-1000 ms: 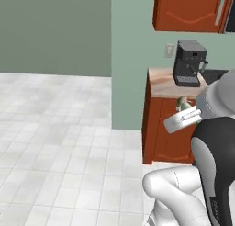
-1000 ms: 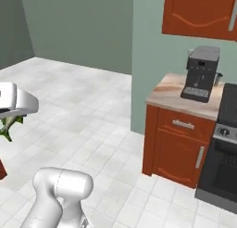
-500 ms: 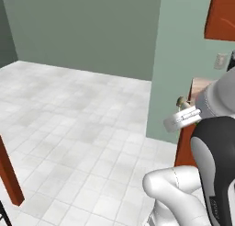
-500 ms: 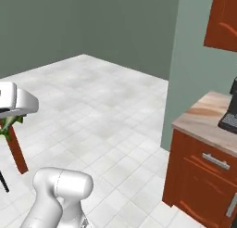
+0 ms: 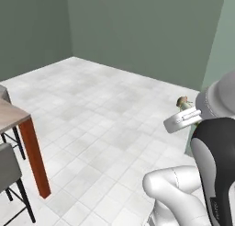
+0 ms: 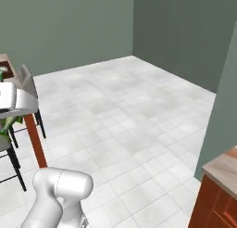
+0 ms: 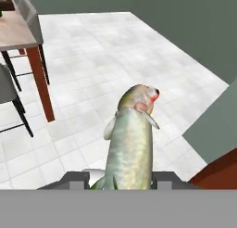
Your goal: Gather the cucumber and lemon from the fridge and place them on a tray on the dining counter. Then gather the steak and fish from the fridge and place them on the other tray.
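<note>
A pale tiled kitchen floor (image 7: 92, 51) stretches to grey-green walls, with a wooden dining counter on red-brown legs (image 7: 21, 34) at one side. The two-finger gripper (image 7: 121, 180) is clamped on the silvery-green fish with a reddish head (image 7: 132, 139), which is held up over the floor, head pointing away from the hand.

Surface finishes I am seeing across the three camera views.
I am looking at a fish (image 7: 132, 139) with smooth, faintly glossy silver-green skin and a reddish patch at its head; pale floor tiles (image 5: 105, 115) are showing a soft satin sheen with thin grout lines; the walls (image 6: 65, 23) are appearing as flat matt green paint; the counter leg (image 5: 36, 158) is reading as reddish-brown stained wood, and the chair seat (image 5: 8, 167) as matt grey on thin dark metal legs.
</note>
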{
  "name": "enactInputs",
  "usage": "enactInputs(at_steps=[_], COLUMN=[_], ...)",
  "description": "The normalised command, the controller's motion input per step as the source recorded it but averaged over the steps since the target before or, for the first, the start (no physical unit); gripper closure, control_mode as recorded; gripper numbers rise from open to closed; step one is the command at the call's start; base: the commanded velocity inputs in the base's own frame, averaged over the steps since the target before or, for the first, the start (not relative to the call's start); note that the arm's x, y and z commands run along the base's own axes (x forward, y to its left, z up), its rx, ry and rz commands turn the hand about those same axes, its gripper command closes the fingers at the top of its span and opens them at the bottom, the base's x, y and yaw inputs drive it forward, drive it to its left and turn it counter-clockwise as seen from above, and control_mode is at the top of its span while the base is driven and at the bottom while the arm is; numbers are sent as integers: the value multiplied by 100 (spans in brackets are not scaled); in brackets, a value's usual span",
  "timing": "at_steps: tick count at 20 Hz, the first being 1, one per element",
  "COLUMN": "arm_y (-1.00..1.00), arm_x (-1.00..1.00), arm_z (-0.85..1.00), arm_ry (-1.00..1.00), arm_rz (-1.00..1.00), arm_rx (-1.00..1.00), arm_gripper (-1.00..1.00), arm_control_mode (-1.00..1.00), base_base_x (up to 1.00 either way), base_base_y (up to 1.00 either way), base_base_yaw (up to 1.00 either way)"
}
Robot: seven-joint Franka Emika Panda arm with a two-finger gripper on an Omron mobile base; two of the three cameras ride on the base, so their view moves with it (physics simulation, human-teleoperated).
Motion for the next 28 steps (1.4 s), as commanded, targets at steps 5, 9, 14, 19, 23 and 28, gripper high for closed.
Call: enactInputs(at_steps=[5, 9, 14, 19, 23, 28], arm_y=[0, 0, 0, 0, 0, 0], arm_x=[0, 0, 0, 0, 0, 0], arm_z=[0, 0, 0, 0, 0, 0], arm_ry=[0, 0, 0, 0, 0, 0], arm_rz=[0, 0, 0, 0, 0, 0], arm_rx=[0, 0, 0, 0, 0, 0], arm_gripper=[100, 100, 100, 100, 100, 100], arm_control_mode=[100, 100, 100, 100, 100, 100], base_base_x=[83, 79, 77, 79, 75, 74], base_base_y=[-10, -16, -21, -28, -33, -40], base_base_yaw=[44, 42, 42, 40, 36, 35])
